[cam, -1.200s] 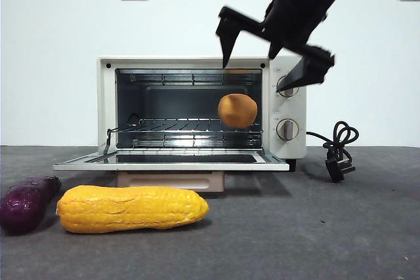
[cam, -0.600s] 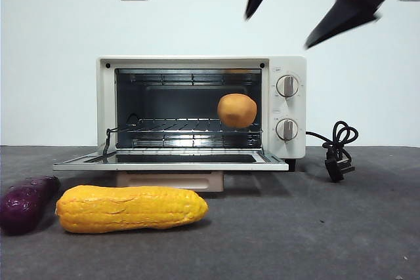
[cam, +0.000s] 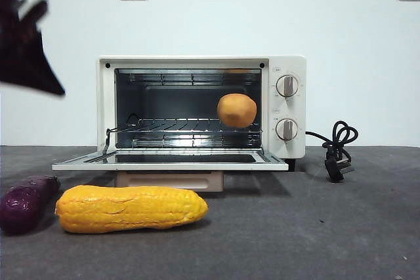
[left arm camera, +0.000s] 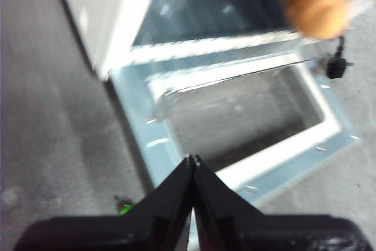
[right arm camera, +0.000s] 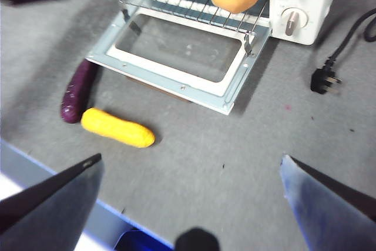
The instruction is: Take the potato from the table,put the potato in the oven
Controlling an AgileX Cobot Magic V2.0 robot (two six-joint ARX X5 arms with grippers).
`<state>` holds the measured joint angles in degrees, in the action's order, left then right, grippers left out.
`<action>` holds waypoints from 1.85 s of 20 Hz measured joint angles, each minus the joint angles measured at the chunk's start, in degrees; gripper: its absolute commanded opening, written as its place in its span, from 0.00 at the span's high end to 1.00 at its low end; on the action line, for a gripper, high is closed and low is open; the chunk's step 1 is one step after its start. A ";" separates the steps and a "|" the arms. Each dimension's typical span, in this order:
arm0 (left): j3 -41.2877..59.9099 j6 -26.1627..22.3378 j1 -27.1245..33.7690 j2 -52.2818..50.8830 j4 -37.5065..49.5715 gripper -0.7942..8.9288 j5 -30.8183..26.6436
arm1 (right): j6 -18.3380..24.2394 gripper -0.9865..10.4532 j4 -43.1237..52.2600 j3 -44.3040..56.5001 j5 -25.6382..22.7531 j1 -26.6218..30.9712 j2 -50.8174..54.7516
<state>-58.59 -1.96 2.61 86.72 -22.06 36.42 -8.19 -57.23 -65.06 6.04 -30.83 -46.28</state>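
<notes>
The potato [cam: 237,110] is sitting on the wire rack at the right of the oven [cam: 201,106], at mid-frame in the front view, with the door [cam: 170,159] lying open. The left gripper [left arm camera: 192,160] is hanging over the door, jaws pressed together and gripping nothing; it is showing as a dark blur at upper left of the front view. The right gripper [right arm camera: 188,166] is hanging high above the table [cam: 315,227], jaws spread wide apart. A corn cob [cam: 131,208] and an eggplant [cam: 26,202] are lying at lower left.

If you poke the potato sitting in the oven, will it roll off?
Probably a little. The potato is round and smooth, and it sits near the front of the wire rack, so it could roll. The bars may catch it. It looks firm, not squishy.
</notes>
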 measured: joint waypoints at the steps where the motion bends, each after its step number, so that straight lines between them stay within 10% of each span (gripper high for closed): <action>1: 0.00 0.52 0.44 3.13 1.22 0.93 0.79 | -0.28 0.47 -1.29 0.00 0.00 0.00 1.73; 26: 0.22 5.16 -0.74 21.05 14.86 0.93 10.23 | -7.04 0.47 -3.61 0.00 -0.04 0.00 7.89; 37: 0.44 19.74 1.73 21.09 35.43 0.93 20.22 | -7.04 0.47 -3.61 0.00 -0.07 0.00 7.89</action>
<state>-58.15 17.78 4.34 107.81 13.37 56.64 -15.22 -60.84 -65.06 5.98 -30.83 -38.39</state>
